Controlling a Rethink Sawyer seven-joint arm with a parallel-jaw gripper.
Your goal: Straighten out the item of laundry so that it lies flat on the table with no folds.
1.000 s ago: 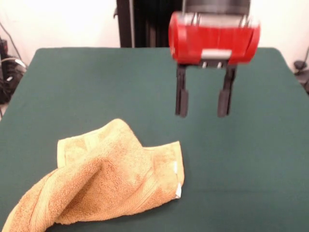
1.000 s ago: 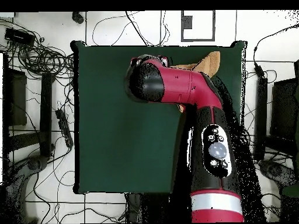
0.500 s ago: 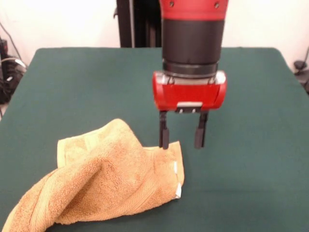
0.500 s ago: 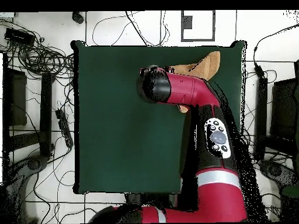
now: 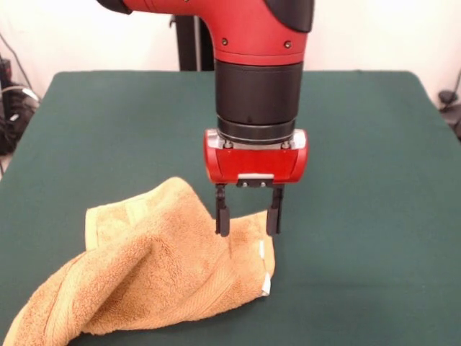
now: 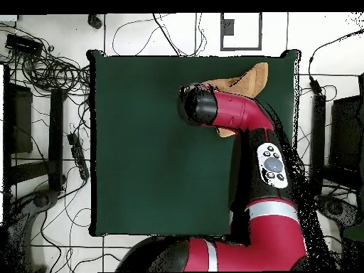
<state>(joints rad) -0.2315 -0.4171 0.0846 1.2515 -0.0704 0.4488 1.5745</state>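
Bright, even indoor light in the front view; the white back wall along the top of the frame is nearly blown out. The dark green felt-topped table [image 5: 108, 130] shows no glare. Soft shadow under the crumpled orange-tan terry towel [image 5: 144, 274]. No motion blur.

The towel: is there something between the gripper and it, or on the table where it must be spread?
Nothing visible. The open gripper hangs directly over the towel at its corner, fingertips still above the cloth. The green table beside the towel shows no other object in the front view.
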